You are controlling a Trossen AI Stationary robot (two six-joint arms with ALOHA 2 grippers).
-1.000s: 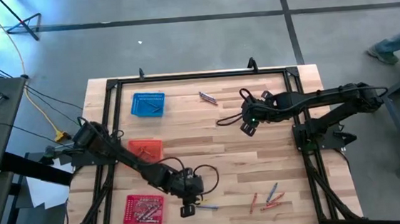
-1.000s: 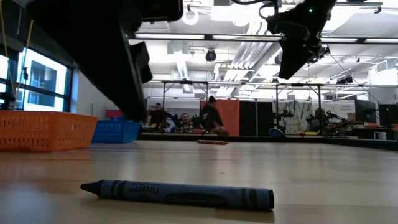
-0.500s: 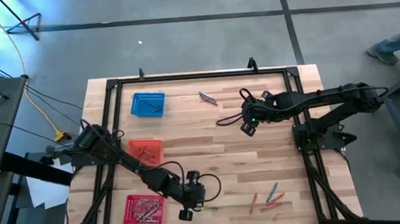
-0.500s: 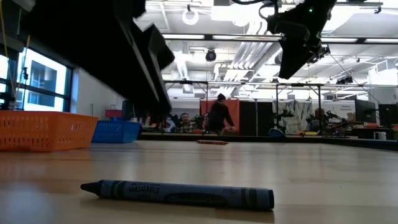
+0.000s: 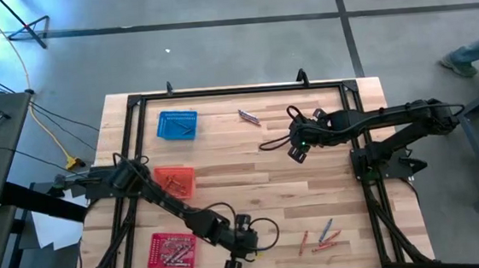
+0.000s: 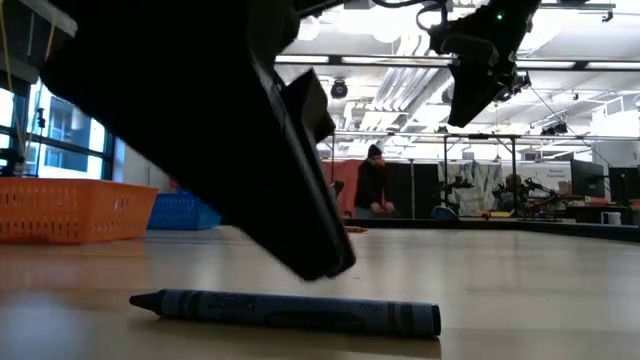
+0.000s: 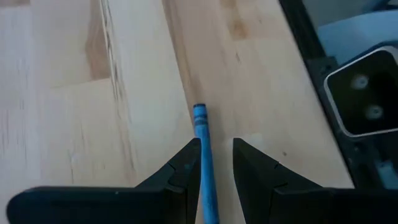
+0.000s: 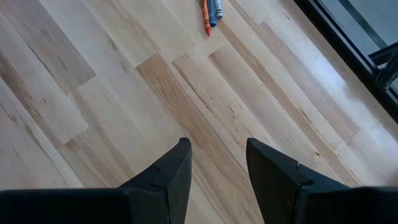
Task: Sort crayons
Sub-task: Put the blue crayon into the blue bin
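the blue crayon point(image 6: 285, 311), lying low in the middle of the low view, has dark print along its paper wrap, but the letters are too blurred to read. nothing else in any view carries readable text.

Cannot make out the blue crayon point(image 5: 250, 248) from above: hidden under the left gripper point(image 5: 242, 252) near the table's front edge. Lower end of that crayon point(image 7: 204, 163) cut off by the left wrist picture's edge, between the fingers point(image 7: 180, 172). Contents of the red basket point(image 5: 171, 250) too small to sort by colour. Left arm point(image 6: 200, 140) blocks much of the low view.
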